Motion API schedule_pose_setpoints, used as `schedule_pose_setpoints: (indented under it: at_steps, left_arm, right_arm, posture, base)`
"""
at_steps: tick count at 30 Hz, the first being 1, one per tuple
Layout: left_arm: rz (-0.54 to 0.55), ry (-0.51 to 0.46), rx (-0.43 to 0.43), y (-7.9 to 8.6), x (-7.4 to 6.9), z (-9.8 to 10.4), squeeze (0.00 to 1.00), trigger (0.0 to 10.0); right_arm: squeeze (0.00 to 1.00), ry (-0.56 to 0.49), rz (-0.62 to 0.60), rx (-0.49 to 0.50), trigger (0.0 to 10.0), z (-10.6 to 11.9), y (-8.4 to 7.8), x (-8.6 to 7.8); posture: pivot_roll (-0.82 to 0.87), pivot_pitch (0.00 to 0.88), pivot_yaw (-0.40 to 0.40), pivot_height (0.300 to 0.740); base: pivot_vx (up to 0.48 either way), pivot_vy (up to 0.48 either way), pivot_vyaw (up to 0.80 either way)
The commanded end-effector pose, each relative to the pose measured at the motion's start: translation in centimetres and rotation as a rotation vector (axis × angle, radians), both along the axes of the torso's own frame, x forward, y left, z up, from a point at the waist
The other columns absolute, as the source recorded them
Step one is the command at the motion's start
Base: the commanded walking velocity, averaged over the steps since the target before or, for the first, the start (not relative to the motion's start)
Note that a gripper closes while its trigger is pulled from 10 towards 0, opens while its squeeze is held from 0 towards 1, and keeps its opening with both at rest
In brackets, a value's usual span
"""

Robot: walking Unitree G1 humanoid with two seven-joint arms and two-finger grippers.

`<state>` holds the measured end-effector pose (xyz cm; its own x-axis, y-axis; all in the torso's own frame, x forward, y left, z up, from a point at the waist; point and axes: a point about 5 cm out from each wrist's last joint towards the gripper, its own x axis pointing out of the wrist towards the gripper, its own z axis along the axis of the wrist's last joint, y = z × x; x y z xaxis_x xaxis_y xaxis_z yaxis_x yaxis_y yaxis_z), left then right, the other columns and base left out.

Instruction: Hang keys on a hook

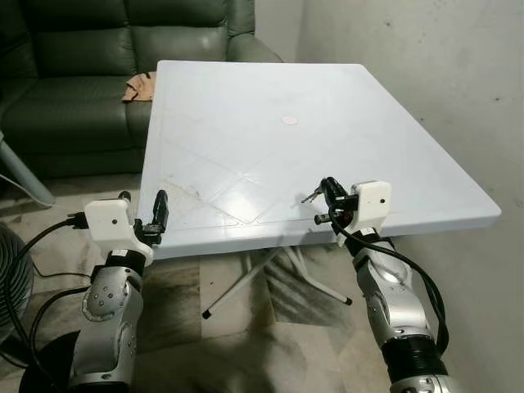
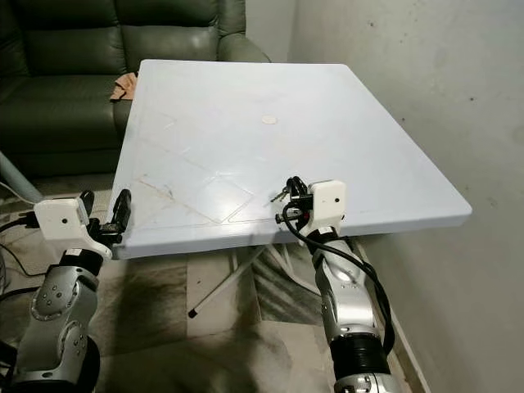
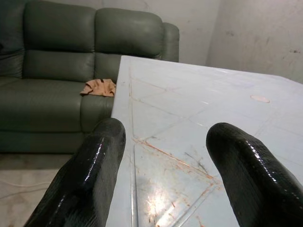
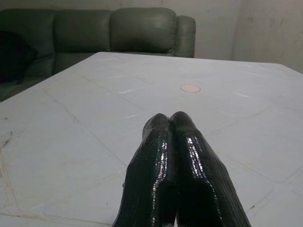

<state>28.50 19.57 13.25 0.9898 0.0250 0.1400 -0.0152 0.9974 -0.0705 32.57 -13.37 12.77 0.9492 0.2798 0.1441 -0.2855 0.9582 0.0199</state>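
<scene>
- Standing far left is a dark green sofa (image 1: pixel 98 74), behind and beside the table's left side; a crumpled tan cloth (image 1: pixel 140 87) lies on its seat cushion, close to the table's far left corner.
- Low at the left edge, black cables (image 1: pixel 33 270) trail across the floor beside a dark round object that is cut off by the frame.
- The left gripper (image 1: pixel 144 219) is raised at the table's near left corner, level with the edge. Its two black fingers (image 3: pixel 90 175) are spread wide apart with nothing between them, and the left wrist view looks across the scuffed tabletop between them.
- The white plastic table (image 1: pixel 246 106) fills the middle. Its top has moulded diagonal lines, faint orange-brown scratches near the front left, and a small pale round cap (image 1: pixel 290 120) near the centre.
- Below the table, white folding legs (image 1: pixel 246 278) cross over a mottled floor.
- The right gripper (image 1: pixel 327 196) sits just over the table's near edge, right of centre. Its fingers (image 4: pixel 175 161) are pressed together, and in the head views a small bunch of keys (image 1: pixel 312 196) sticks out from the fingertips, pinched there and held just above the tabletop.
- A bare grey wall (image 1: pixel 426 74) runs along the table's right side.
</scene>
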Motion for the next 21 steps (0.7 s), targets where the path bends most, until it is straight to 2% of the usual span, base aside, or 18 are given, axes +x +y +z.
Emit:
schedule_pose_setpoints:
  at_steps: [1,15,21]
  left_arm:
    - [0.008,-0.003,0.006,0.34,0.17,0.04,0.00,10.0]
    - [0.011,-0.012,-0.001,0.21,0.51,0.16,0.00,10.0]
    - [0.039,0.001,0.013,0.73,0.37,-0.06,0.00,10.0]
  right_arm:
    - [0.00,0.003,-0.008,-0.022,10.0,-0.14,-0.26,-0.13]
    - [0.00,-0.003,-0.019,-0.039,10.0,0.16,-0.50,0.15]
    - [0.00,0.005,-0.025,-0.038,10.0,-0.26,-0.27,0.23]
  posture:
    - [-0.07,0.000,-0.020,0.740]
    - [-0.06,0.000,-0.036,0.740]
    - [-0.05,0.000,-0.019,0.740]
  base:
    - [0.000,0.000,-0.78]
    - [0.000,0.000,-0.78]
    - [0.000,0.000,-0.77]
